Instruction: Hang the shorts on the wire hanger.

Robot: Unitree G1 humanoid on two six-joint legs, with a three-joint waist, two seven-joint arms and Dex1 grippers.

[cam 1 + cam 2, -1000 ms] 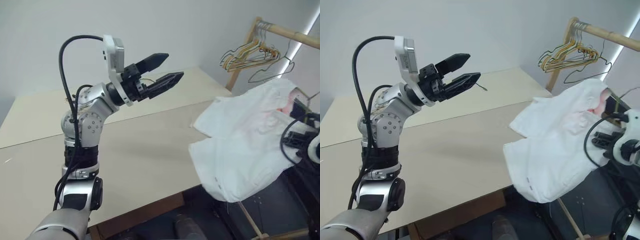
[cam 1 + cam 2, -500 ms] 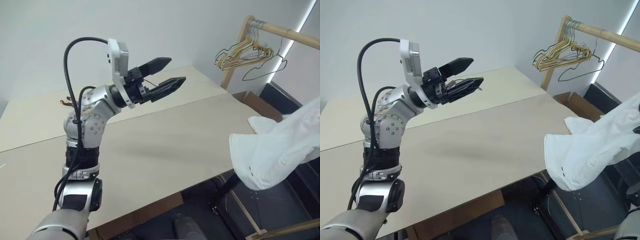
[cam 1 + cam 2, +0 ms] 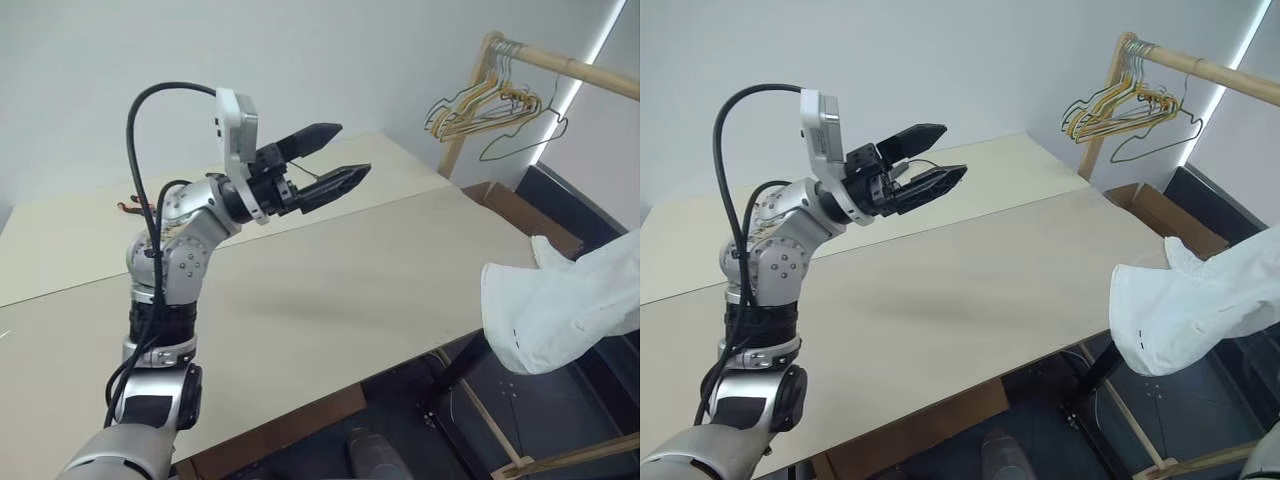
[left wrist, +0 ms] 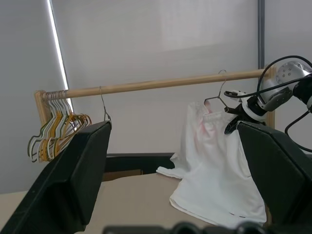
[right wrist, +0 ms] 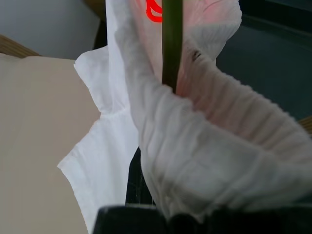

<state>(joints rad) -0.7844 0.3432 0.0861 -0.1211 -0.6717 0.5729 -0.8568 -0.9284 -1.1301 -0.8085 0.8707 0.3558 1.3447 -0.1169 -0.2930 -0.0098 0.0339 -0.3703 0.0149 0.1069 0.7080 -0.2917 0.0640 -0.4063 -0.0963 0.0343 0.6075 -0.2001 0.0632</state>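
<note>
The white shorts (image 3: 560,310) hang in the air past the table's right edge, draped over the wire hanger. In the left wrist view the shorts (image 4: 214,170) droop below the wire hanger (image 4: 220,95), whose hook reaches up to the wooden rail; whether it rests on the rail I cannot tell. My right gripper (image 4: 234,117) is shut on the shorts' waistband, below and to one side of the hook. The right wrist view has the hanger's green wire (image 5: 171,44) running up through the bunched waistband (image 5: 219,146). My left gripper (image 3: 352,150) is raised above the table, open and empty, pointing toward the rack.
A wooden rail (image 3: 560,65) on a wooden post stands at the back right, with a bunch of yellowish hangers (image 3: 485,105) and a dark one (image 3: 525,140). The beige table (image 3: 350,280) lies below. A cardboard box (image 3: 510,205) sits by the rack's foot.
The shorts have been carried off the table's right end and out toward the rack. The view has also turned a little. My left gripper has stayed raised and open.
</note>
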